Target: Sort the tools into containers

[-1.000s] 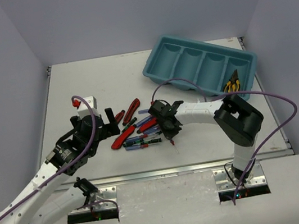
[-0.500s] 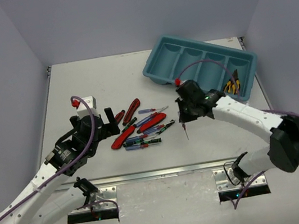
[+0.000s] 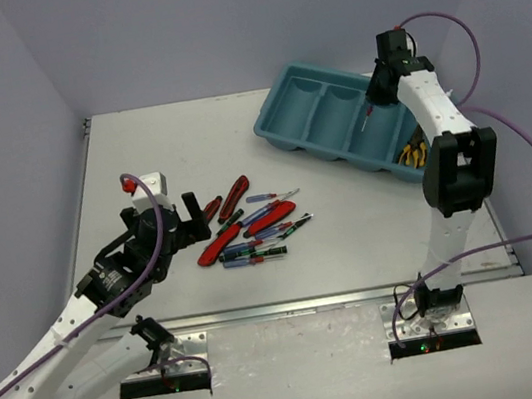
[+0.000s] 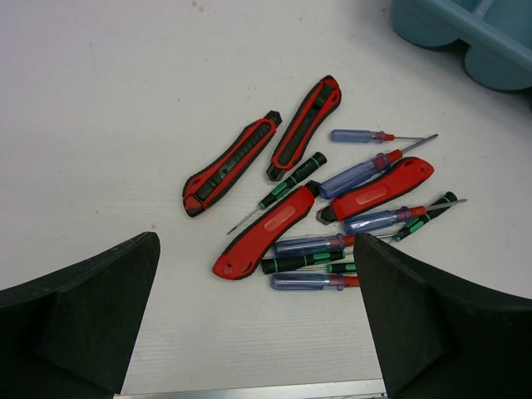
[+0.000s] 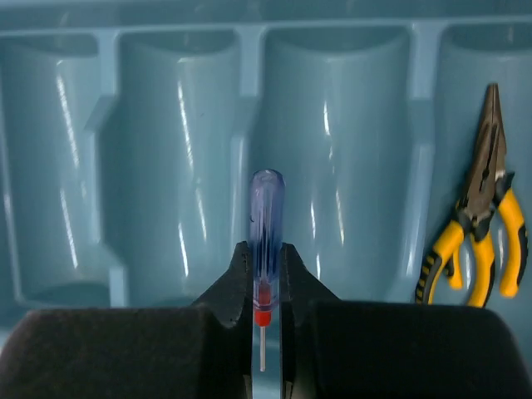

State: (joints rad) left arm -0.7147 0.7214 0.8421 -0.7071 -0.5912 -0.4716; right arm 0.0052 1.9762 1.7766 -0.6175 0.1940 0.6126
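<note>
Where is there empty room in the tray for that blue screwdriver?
Three tray compartments are bare, all those beside the end one holding the yellow pliers. The blue screwdriver could likely go in any of the three. The table is bare between tray and tool pile; the pile itself is crowded.

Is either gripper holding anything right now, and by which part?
The right gripper pinches a blue-handled screwdriver by the handle, just above the red collar, over the teal tray. The left gripper is open and holds nothing.
</note>
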